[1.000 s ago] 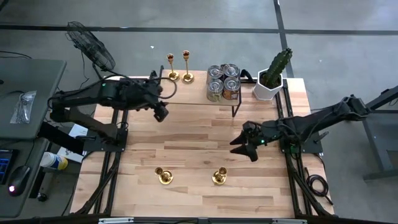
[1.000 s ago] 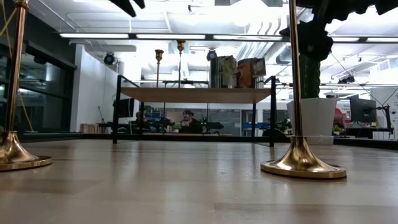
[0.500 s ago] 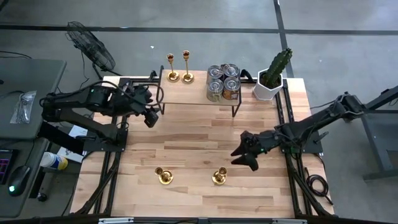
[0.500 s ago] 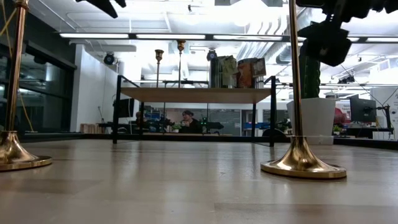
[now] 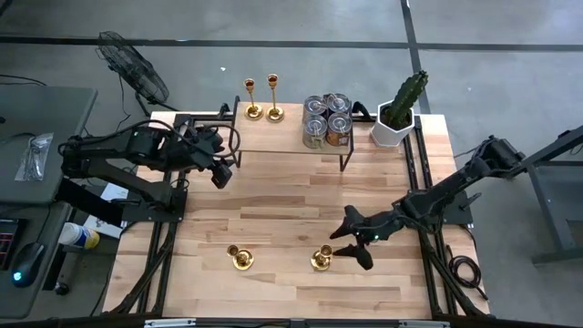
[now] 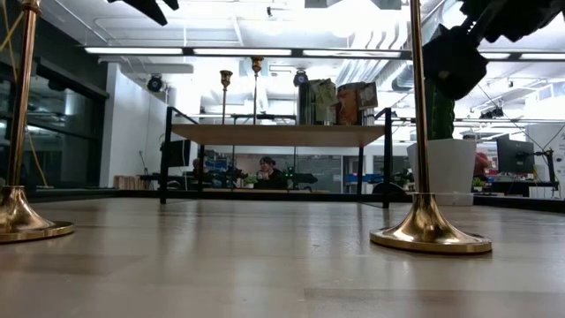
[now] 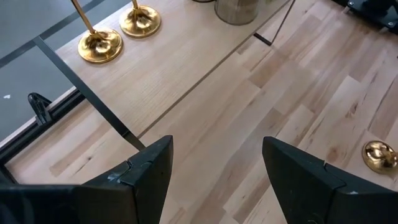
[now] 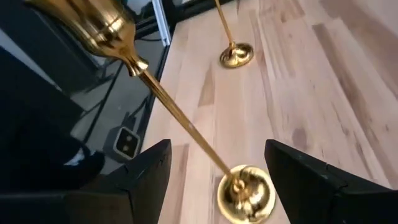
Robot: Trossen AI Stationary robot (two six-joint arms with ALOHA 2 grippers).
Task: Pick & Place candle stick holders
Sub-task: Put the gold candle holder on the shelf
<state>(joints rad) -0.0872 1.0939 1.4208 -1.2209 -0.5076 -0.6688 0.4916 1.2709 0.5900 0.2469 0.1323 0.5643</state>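
Two gold candle stick holders (image 5: 250, 98) (image 5: 273, 97) stand on their round bases on the raised shelf (image 5: 282, 137) at the far side. Two more stand on the table near its front edge, a left one (image 5: 240, 257) and a right one (image 5: 321, 259). My right gripper (image 5: 346, 239) is open, low, just right of the right one; in the right wrist view (image 8: 217, 149) its thin stem (image 8: 186, 127) and base (image 8: 245, 194) show between my fingers, untouched. My left gripper (image 5: 221, 169) is open and empty by the shelf's left end (image 7: 217, 143).
Several silver-topped cans (image 5: 327, 118) stand on the shelf's right part. A potted cactus (image 5: 399, 114) stands at the far right corner. The shelf's black frame legs (image 5: 346, 164) reach the table. A fan (image 5: 132, 68) stands off the table at far left.
My right gripper has gone toward the table's near edge and a little left, down beside the right candle stick holder on the table, staying open. My left gripper drew back toward the table's left edge, then kept still. The holders have not moved.
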